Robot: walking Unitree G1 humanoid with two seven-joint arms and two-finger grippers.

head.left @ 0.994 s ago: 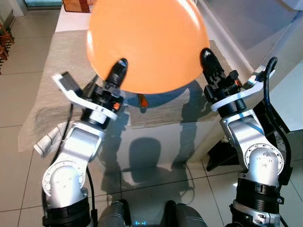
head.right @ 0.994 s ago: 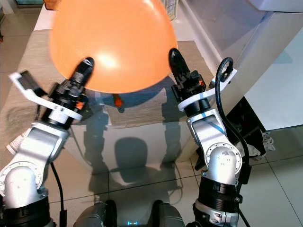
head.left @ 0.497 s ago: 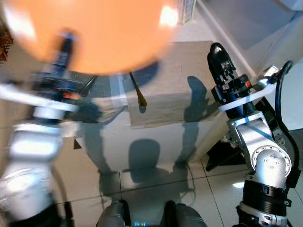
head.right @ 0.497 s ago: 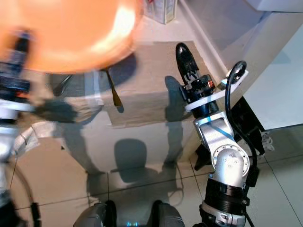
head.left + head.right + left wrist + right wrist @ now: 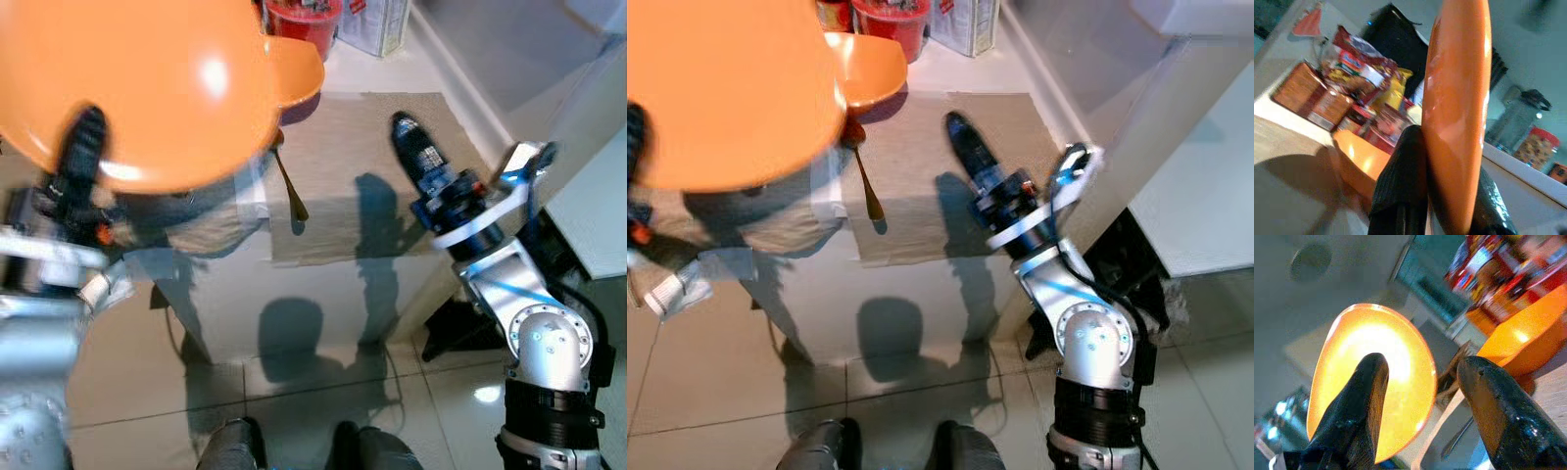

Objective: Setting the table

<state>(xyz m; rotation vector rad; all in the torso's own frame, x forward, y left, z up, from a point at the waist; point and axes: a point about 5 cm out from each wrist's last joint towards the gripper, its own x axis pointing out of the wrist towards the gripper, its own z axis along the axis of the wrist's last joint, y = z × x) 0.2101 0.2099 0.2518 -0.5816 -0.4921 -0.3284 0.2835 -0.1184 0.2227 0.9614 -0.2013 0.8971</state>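
Observation:
A large orange plate point(image 5: 167, 78) hangs tilted in the air over the left of the table. My left gripper point(image 5: 83, 147) is shut on its rim, which the black fingers point(image 5: 1400, 186) pinch from both sides. My right gripper point(image 5: 407, 132) is open and apart from the plate, over the right part of the beige mat point(image 5: 353, 166); between its fingers point(image 5: 1359, 401) the plate point(image 5: 1400, 396) shows farther off. A second orange dish point(image 5: 299, 73) rests at the mat's far edge. A dark spoon point(image 5: 289, 191) lies on the mat below it.
A red tub point(image 5: 304, 15) and a carton point(image 5: 377, 24) stand at the back of the table, with several snack packs point(image 5: 1352, 73) near them. A white wall ledge point(image 5: 460, 88) runs along the right side. A striped cloth point(image 5: 671, 289) hangs at the front left.
The right gripper has let go of the plate and moved a little to the side. The left arm has swung the plate to the left by itself. The view has hardly shifted.

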